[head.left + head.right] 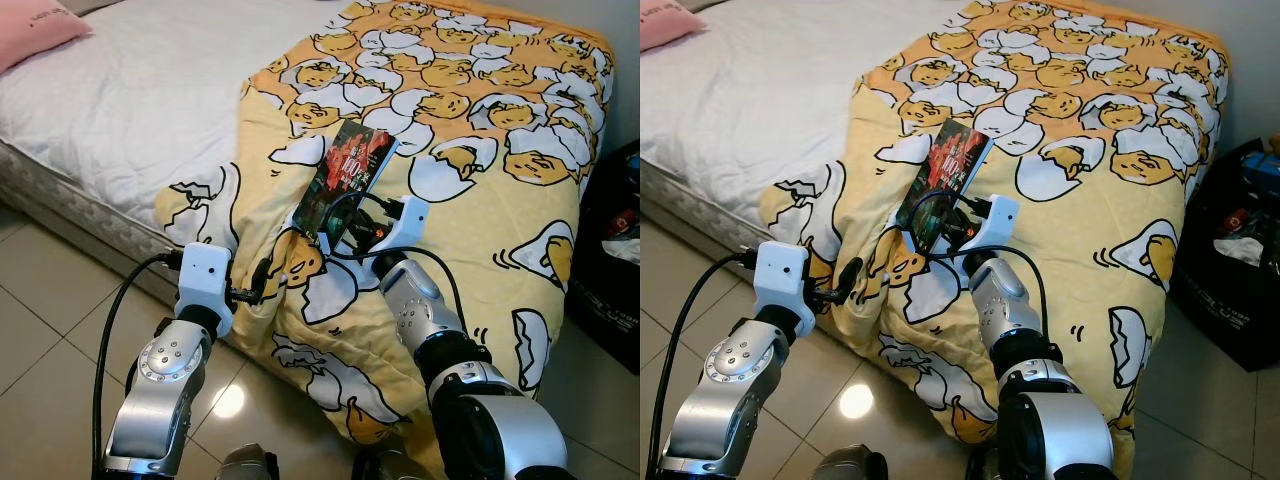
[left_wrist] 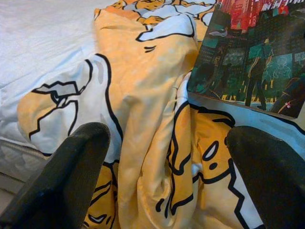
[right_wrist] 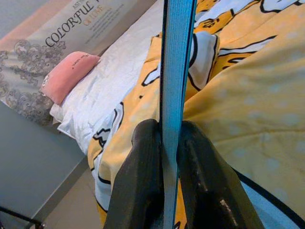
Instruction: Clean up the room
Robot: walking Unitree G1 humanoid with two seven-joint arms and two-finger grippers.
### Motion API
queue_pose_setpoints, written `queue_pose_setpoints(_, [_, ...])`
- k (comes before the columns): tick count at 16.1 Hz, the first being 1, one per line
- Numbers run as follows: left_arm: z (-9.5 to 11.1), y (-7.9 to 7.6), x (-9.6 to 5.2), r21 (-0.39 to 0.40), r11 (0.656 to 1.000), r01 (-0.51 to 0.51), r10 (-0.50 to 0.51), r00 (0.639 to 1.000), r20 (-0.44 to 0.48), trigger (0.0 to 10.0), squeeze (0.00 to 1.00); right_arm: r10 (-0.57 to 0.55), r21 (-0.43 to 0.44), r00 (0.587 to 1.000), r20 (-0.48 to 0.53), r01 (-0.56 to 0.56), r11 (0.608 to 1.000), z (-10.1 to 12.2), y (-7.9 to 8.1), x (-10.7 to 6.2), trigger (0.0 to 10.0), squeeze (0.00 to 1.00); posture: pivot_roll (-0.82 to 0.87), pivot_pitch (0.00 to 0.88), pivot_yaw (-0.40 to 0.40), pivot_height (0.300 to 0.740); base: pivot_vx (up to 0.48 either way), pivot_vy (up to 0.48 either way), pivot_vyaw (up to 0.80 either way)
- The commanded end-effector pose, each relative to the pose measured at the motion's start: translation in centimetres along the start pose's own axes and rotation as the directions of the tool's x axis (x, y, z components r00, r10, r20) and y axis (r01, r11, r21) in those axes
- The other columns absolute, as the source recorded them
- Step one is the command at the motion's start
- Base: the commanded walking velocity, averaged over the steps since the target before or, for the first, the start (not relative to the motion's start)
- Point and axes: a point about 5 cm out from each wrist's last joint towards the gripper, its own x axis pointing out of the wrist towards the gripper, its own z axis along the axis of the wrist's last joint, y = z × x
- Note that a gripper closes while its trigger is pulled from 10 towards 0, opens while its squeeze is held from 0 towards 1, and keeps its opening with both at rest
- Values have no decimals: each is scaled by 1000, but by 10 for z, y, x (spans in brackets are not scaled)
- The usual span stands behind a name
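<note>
A thin book [image 1: 345, 180] with a dark city cover and white lettering on a red patch stands tilted above the yellow egg-patterned blanket [image 1: 480, 200] on the bed. My right gripper [image 1: 328, 232] is shut on the book's lower edge. In the right wrist view the book's blue edge [image 3: 176, 62] is pinched between both fingers [image 3: 143, 162]. My left gripper [image 1: 255, 293] is open, a little left of and below the book, close to a bunched fold of the blanket [image 2: 147, 119]. Nothing sits between its fingertips [image 2: 81, 152].
A white sheet [image 1: 130, 100] covers the bed's left half, with a pink pillow [image 1: 35, 30] at its far corner. A black bag [image 1: 610, 260] stands on the floor right of the bed. Beige tiles [image 1: 50, 330] lie in front.
</note>
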Motion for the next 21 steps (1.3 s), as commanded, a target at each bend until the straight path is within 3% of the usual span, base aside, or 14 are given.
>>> queue_pose_setpoints(1, [-2, 1, -1, -2, 1000, -2, 2, 1000, -5, 10000, 0, 91, 11, 994, 54, -91, 996, 8, 34, 15, 0, 0, 140, 0, 4, 740, 0, 0, 0])
queue_pose_setpoints(10, [-2, 1, -1, -2, 1000, -2, 2, 1000, -5, 10000, 0, 91, 11, 994, 54, -91, 996, 8, 34, 15, 0, 0, 140, 0, 4, 740, 0, 0, 0])
queue_pose_setpoints(11, [-5, 2, 6, -18, 1000, -1, 1, 1000, -5, 10000, 0, 72, -41, 994, 76, -69, 997, 15, 28, 13, 0, 0, 124, 0, 10, 740, 0, 0, 0])
queue_pose_setpoints(12, [14, -14, 45, -45, 994, 102, -99, 993, 71, 10000, 0, -136, -332, 962, 236, 212, 919, 37, -30, -29, 0, 0, -153, 0, 136, 740, 0, 0, 0])
queue_pose_setpoints(13, [21, -20, 55, -46, 990, 131, -126, 988, 94, 10000, 0, -172, -400, 944, 281, 279, 873, 41, -41, -42, 0, 0, -151, 0, 132, 740, 0, 0, 0])
queue_pose_setpoints(14, [25, -23, 59, -51, 988, 143, -137, 985, 108, 10000, 0, -185, -432, 936, 299, 306, 849, 42, -46, -49, 0, 0, -149, 0, 126, 740, 0, 0, 0])
queue_pose_setpoints(18, [24, -24, 60, -85, 987, 137, -127, 986, 110, 10000, 0, -180, -449, 948, 261, 285, 847, 40, -48, -48, 0, 0, -136, 0, 100, 740, 0, 354, -297])
queue_pose_setpoints(21, [19, -22, 66, -86, 987, 137, -126, 984, 126, 10000, 0, -197, -487, 942, 271, 310, 816, 41, -47, -52, 0, 0, -131, 0, 92, 740, 0, 476, -763])
